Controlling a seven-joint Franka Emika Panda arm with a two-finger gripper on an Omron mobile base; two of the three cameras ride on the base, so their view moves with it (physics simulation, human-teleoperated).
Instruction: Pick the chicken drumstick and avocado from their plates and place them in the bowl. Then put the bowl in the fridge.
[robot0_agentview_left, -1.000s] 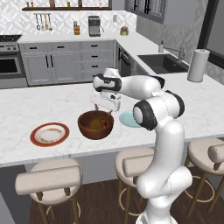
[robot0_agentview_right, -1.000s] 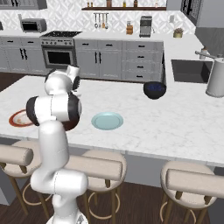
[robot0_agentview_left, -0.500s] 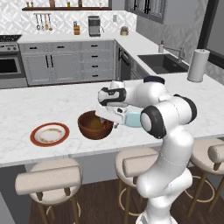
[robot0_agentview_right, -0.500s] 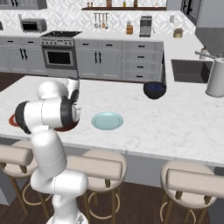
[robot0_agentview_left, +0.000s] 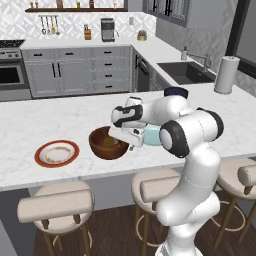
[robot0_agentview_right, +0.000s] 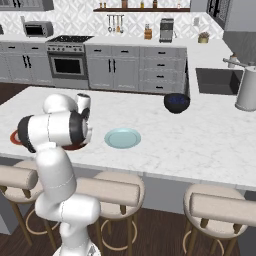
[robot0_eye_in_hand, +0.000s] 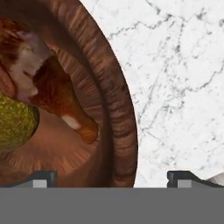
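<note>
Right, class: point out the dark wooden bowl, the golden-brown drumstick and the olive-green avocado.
dark reddish-brown wooden bowl (robot0_eye_in_hand: 120, 113): hand view, on its grained rim.
golden-brown chicken drumstick (robot0_eye_in_hand: 57, 94): hand view, on its browned meat.
olive-green avocado (robot0_eye_in_hand: 13, 124): hand view, on its speckled skin.

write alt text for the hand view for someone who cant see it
Close-up from above of the dark wooden bowl on a white marble counter, holding the chicken drumstick and, beside it, the green avocado. The open hand straddles the bowl's rim, one fingertip inside and one outside.
</note>
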